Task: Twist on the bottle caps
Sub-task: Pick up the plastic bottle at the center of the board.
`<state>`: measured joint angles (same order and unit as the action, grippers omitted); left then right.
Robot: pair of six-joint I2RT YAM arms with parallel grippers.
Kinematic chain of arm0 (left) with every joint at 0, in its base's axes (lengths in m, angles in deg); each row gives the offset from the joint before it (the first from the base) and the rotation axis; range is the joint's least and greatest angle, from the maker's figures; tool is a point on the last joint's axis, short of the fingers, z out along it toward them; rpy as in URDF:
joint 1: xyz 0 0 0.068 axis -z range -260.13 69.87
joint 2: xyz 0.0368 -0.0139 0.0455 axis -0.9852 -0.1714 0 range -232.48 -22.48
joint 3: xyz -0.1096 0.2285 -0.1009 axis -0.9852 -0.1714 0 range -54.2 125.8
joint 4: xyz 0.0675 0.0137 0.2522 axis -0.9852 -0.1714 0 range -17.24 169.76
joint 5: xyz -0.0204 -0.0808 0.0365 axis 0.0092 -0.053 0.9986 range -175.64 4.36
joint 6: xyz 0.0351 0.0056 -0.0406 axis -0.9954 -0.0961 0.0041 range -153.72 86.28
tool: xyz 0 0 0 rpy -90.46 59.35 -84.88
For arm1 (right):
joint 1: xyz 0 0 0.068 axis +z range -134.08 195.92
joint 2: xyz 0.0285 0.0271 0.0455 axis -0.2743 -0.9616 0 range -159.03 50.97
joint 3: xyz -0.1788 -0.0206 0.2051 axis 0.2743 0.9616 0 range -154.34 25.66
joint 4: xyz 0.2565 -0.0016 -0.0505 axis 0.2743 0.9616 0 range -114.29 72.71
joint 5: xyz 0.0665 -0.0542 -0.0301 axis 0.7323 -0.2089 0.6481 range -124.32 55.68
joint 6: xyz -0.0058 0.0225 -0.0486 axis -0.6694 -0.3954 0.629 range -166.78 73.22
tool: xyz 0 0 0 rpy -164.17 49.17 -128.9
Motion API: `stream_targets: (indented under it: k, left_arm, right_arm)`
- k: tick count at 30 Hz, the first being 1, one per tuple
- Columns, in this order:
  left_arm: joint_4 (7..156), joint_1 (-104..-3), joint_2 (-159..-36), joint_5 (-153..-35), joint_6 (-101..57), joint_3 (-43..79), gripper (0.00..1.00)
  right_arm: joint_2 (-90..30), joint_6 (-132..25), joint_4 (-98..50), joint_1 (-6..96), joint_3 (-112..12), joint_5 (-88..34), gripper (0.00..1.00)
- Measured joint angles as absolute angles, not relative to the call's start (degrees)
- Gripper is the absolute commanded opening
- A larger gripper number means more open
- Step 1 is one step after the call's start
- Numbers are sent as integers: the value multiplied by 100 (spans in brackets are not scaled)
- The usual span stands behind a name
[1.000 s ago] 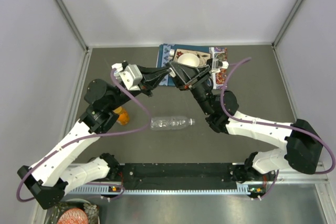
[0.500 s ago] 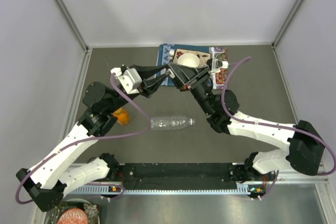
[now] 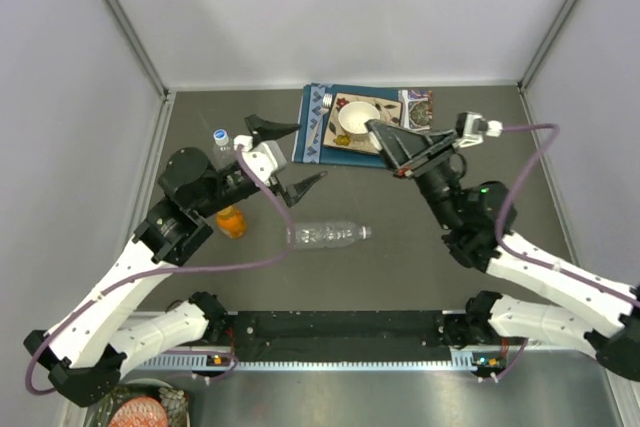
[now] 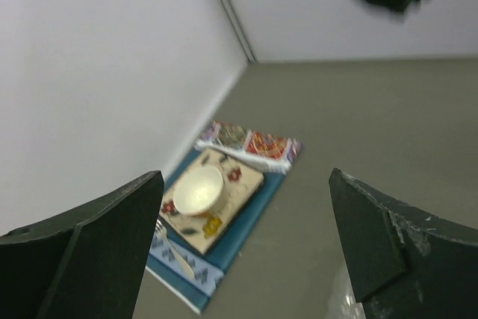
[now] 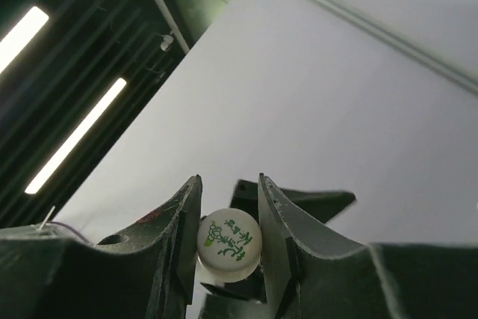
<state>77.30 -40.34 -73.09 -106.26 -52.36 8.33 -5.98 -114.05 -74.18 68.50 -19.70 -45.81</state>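
Observation:
My right gripper [image 3: 386, 148] hangs above the table by the placemat, tilted upward. It is shut on a white bottle cap with green print [image 5: 228, 244], pinched by its sides between the two fingers. My left gripper [image 3: 287, 157] is wide open with nothing in it, left of the placemat. In the left wrist view the left gripper [image 4: 246, 178] points level out over the table. One clear ribbed bottle [image 3: 328, 235] lies on its side at mid-table, its neck to the right. A squat orange bottle [image 3: 232, 220] sits partly under the left arm. A blue-and-white cap [image 3: 221, 136] shows beside the left wrist.
A blue placemat [image 3: 313, 137] at the back holds a patterned tile, a white bowl [image 3: 358, 117] and a fork [image 3: 322, 119]. In the left wrist view the bowl [image 4: 196, 190] shows between my fingers. Grey walls close in the left, back and right sides.
The two grippers were together over the placemat. The left one has opened wide and moved down a little. The right arm has swung right, still gripping the cap.

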Motion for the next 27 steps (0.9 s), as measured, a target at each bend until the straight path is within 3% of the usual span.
stream_targets:
  k: [9,16,27]
  left_arm:
    - [5426,-3986,-7991,-11275,-6707,155,98]
    - [3820,-3863,-9757,-10934,-7539,11,98]
    - [3608,-3863,-10952,-10781,-7778,758,98]
  right_arm:
    - [1048,-10126,-5781,6623,-1968,-4854,18]
    - [1435,-9803,-4835,6421,-1968,-5018,18]
    - [1651,-9825,-4315,5962,-1957,-4771,18]
